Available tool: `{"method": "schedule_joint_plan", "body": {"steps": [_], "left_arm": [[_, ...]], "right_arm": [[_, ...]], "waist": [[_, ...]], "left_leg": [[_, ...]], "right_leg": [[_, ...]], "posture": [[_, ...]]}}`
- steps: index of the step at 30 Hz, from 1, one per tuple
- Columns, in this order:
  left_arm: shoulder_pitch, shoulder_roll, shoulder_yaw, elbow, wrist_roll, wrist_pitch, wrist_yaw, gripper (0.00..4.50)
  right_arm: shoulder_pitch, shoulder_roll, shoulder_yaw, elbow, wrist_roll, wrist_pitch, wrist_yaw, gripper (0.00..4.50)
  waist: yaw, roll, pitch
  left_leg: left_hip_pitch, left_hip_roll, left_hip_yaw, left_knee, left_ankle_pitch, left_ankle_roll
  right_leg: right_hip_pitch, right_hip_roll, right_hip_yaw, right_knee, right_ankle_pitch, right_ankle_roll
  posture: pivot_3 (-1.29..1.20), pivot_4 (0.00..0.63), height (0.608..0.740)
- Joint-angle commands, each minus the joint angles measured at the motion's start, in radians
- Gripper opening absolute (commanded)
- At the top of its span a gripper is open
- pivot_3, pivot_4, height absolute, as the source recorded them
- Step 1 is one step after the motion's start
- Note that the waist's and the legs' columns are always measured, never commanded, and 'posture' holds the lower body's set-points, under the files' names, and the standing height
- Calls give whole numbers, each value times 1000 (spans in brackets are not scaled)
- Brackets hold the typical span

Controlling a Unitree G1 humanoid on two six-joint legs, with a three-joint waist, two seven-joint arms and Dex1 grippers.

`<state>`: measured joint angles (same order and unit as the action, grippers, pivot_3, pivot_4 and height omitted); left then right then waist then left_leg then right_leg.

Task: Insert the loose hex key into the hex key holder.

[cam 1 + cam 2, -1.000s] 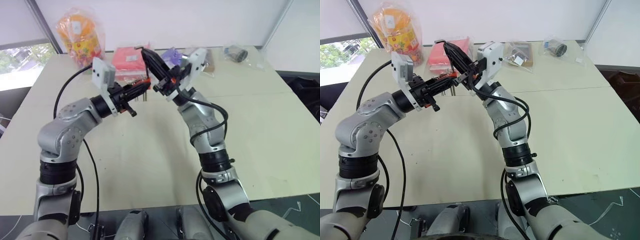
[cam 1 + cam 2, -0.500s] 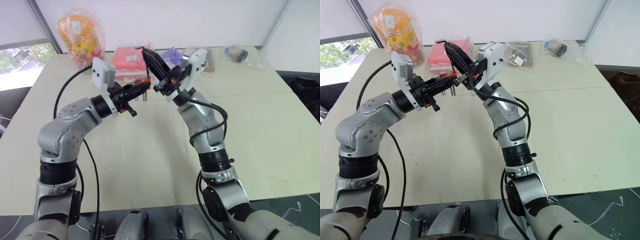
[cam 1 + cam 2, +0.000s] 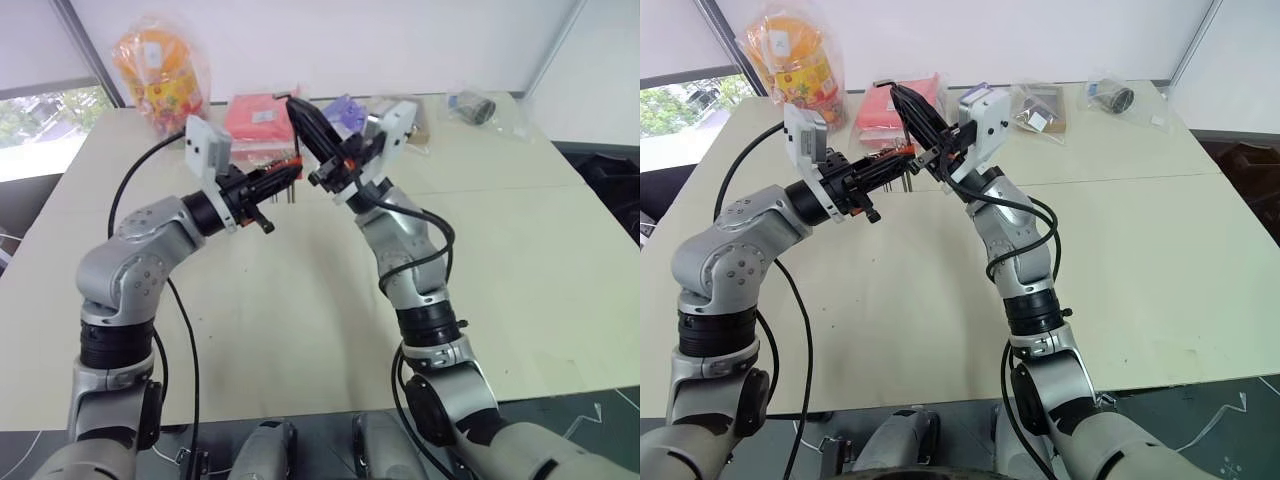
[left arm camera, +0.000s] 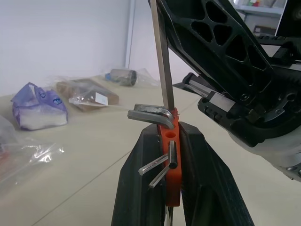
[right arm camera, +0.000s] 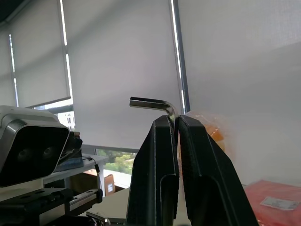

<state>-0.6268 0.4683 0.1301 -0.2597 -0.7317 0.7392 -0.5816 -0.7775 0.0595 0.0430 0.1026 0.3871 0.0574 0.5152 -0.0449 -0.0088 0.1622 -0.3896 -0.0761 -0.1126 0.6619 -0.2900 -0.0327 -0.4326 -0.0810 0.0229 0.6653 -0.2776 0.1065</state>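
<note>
A cream table [image 3: 520,230] bears an orange snack bag [image 3: 160,70], a red packet [image 3: 258,117] and clear bagged items [image 3: 478,108].

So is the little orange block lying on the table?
No, the hex key holder is up in the air, pinched between the left gripper's two black fingers, well above the table.
</note>
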Motion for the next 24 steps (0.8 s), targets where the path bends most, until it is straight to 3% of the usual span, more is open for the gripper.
{"method": "schedule_joint_plan", "body": {"steps": [1, 24], "left_arm": [[-40, 2, 33, -49, -25, -21, 3, 0], [-37, -3, 26, -69, -49, -1, 7, 0]], "right_arm": [[15, 4, 7, -7, -10, -5, -5, 14], [13, 18, 9, 21, -39, -55, -41, 14]], "waist": [[0, 0, 0], [0, 0, 0]], "left_leg": [[0, 0, 0, 0, 0, 0], [0, 0, 0, 0, 0, 0]], "right_leg": [[0, 0, 0, 0, 0, 0], [0, 0, 0, 0, 0, 0]], "posture": [[0, 150, 740], [0, 150, 740]]}}
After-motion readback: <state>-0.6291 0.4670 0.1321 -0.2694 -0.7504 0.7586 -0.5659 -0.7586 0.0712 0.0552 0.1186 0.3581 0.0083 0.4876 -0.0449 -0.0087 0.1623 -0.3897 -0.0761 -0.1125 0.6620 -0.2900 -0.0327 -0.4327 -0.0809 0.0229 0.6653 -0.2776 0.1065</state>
